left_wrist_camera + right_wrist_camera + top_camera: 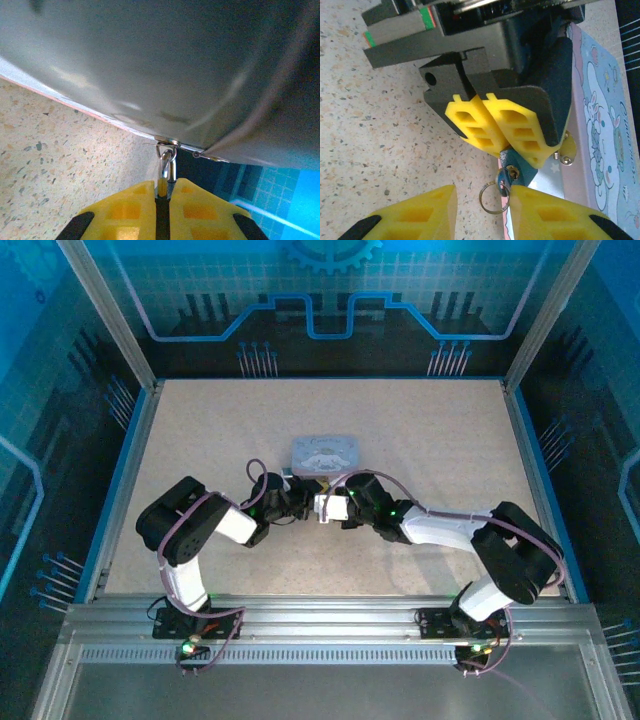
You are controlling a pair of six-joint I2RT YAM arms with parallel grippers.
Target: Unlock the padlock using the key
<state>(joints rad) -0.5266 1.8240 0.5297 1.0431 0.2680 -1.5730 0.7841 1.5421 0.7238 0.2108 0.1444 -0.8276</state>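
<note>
The tiny padlock point(520, 167) hangs from the hasp point(167, 141) on the near side of the tin box point(600, 135), near the worktop's point(440, 440) centre. The left gripper point(510, 147) is clamped tight on it. It looks light, rigid and slippery. Its small key point(504, 176), apparently seated in the keyway, is best pinched across the flat head. The right gripper point(484, 196) stands partly open astride the key, not gripping. The tin's lid is closed and its contents are hidden.

No number legible, tin lid point(600, 130) carries one line of cursive lettering point(622, 127) near its long edge, beside a printed cartoon figure point(600, 107), apparently reading 'Cinnamoroll'.
</note>
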